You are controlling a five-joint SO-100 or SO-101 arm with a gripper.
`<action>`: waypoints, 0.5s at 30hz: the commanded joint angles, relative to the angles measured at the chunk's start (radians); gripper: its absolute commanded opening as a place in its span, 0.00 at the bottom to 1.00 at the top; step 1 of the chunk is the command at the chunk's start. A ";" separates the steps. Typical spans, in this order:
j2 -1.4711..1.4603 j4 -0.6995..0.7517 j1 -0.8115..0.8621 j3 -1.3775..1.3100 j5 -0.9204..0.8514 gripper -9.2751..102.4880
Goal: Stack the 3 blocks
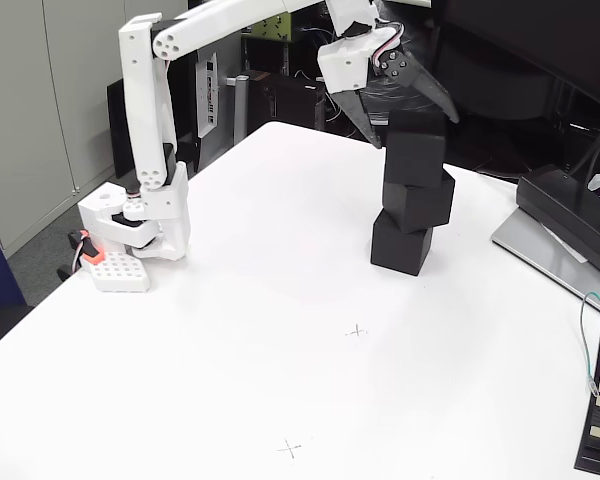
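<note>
- My white arm's black two-finger gripper [416,121] straddles the top matte black cube [415,150], fingers spread wide.
- The three-cube stack on the white table [260,330] looks crooked; the middle cube [417,201] overhangs the bottom cube [401,243].
- Withdrawing carelessly could topple it.

We see through one fixed view, raised off the worktop's [280,300] near edge, angled down and well back from the claw [412,112] opposite.

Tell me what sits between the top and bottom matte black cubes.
In the fixed view, the middle black cube, skewed, separates the top cube from the bottom cube.
</note>
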 commanded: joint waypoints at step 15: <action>0.222 -0.002 0.172 -0.020 -0.008 0.25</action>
